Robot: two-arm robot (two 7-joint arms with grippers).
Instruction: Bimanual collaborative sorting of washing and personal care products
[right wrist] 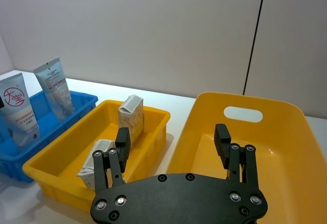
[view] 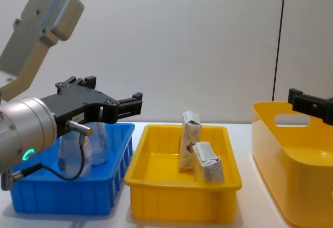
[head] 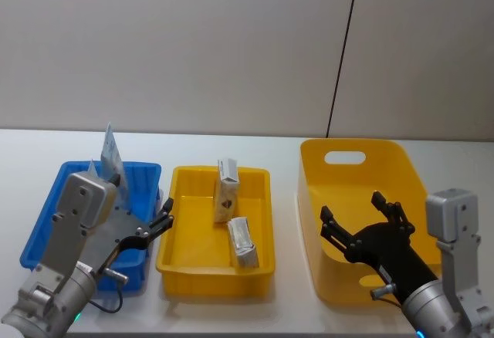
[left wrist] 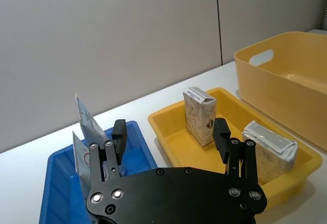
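In the head view, the left gripper (head: 160,218) sits at lower left, above the right rim of the blue bin (head: 46,214). Its fingers are spread wide with nothing between them. Two translucent squeeze tubes (right wrist: 18,109) (right wrist: 53,86) stand upright inside that bin, crimped ends up. At centre, the shallow yellow tray (head: 176,230) holds two cream patterned packets. One packet (head: 226,190) is upright toward the back, and the other packet (head: 243,241) lies on its side in front of it. At lower right, the right gripper (head: 352,208) hovers over the deep yellow bin (head: 409,168), also wide open and empty.
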